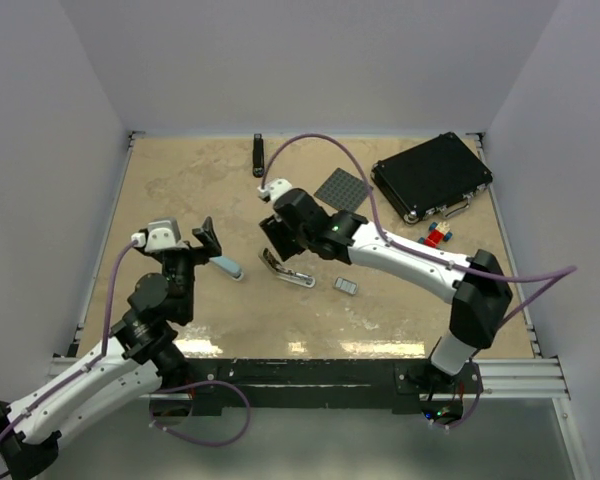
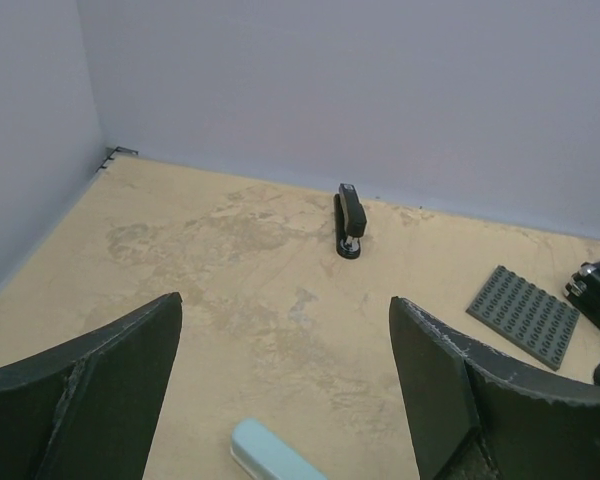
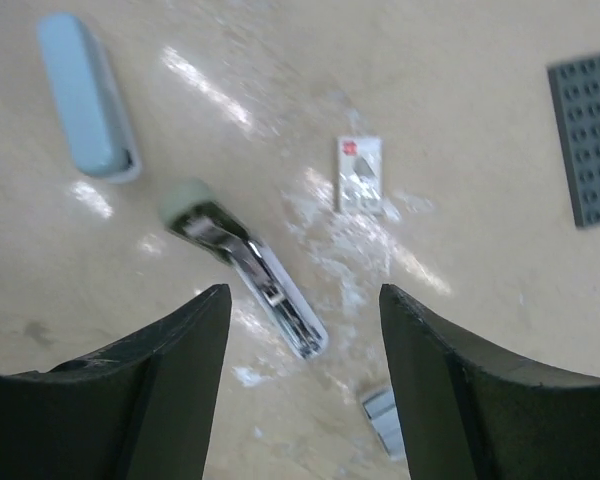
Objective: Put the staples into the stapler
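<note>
From above, you had the stapler [image 1: 287,270] lying opened on the table [image 1: 180,190] near the middle; a closed pale blue stapler [image 1: 227,266] lay off to the left, apart from it; your right gripper [image 1: 273,245] hung over the stapler's left end; your left gripper [image 1: 206,238] stood beside the pale blue stapler, touching nothing; what looked to be the staples tray [image 1: 346,285] sat just right of the stapler, on the table and not in it; the white staples box didn't show there, likely hidden under your right arm.

On the left wrist, your fingers [image 2: 90,390] were spread wide with nothing between them; only an end of the pale blue stapler [image 2: 270,455] peeked in at the bottom edge; the slim black stapler [image 2: 348,220] stood well off near the back wall, and that wasn't your target.

On the right wrist, your jaws were parted and empty; the stapler [image 3: 245,265] lay on the table below them, silvery channel bared; the white staples box [image 3: 360,175] sat near it but apart; the staples tray [image 3: 388,420] lay beyond the channel's end, also apart.

So the opening looked done; the loading itself looked undone; whether any staples sat in that channel, I couldn't tell through the blur; fetching staples, seating them and closing up all seemed left to you.
</note>
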Motion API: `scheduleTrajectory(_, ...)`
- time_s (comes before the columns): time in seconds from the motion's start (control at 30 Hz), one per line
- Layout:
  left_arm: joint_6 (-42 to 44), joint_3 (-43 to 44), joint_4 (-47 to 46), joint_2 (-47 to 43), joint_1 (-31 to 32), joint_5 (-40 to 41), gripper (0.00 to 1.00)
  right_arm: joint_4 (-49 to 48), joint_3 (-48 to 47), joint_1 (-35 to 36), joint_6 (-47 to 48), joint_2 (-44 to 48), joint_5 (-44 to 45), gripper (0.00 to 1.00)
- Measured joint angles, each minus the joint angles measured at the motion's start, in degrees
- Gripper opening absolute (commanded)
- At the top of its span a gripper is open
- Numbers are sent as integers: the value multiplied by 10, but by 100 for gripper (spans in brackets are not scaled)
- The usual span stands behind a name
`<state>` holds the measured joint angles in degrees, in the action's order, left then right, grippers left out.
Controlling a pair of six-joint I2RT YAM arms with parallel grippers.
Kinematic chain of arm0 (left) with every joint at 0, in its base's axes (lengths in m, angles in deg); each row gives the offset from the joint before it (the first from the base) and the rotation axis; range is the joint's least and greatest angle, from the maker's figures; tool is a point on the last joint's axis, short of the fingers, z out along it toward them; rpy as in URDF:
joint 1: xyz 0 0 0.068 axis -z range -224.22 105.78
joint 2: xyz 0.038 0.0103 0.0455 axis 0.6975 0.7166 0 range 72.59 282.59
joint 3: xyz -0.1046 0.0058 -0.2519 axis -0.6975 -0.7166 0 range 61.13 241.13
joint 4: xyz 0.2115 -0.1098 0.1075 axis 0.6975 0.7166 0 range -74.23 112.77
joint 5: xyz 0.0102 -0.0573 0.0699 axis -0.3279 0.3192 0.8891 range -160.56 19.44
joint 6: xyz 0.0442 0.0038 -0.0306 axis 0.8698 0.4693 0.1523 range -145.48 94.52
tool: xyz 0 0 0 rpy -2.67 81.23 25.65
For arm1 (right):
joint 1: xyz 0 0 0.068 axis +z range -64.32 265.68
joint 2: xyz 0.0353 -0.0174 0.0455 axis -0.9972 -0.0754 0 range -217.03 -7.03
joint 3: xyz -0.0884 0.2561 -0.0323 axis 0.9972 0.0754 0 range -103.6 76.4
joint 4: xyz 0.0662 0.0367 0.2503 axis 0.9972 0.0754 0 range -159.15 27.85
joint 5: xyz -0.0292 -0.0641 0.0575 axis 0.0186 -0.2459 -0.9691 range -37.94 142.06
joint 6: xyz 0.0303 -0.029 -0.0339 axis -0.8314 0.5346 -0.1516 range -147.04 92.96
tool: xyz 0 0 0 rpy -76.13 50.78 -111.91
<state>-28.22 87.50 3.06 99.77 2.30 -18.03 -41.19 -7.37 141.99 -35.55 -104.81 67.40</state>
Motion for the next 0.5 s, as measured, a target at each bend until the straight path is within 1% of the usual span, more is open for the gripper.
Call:
scheduleTrajectory(0.1,-11,3,-6,26,0,-17,89,16,66,-37,-26,47,3,64)
scheduleTrajectory(0.23,-14,3,-19,68,0,-40,89,34,129,-68,-74,83,9,62)
scheduleTrajectory(0.37,-28,4,-31,113,0,-76,89,45,185,-88,-150,101,16,61)
scheduleTrajectory(0.5,-52,4,-31,160,0,-125,89,47,234,-104,-228,111,21,56)
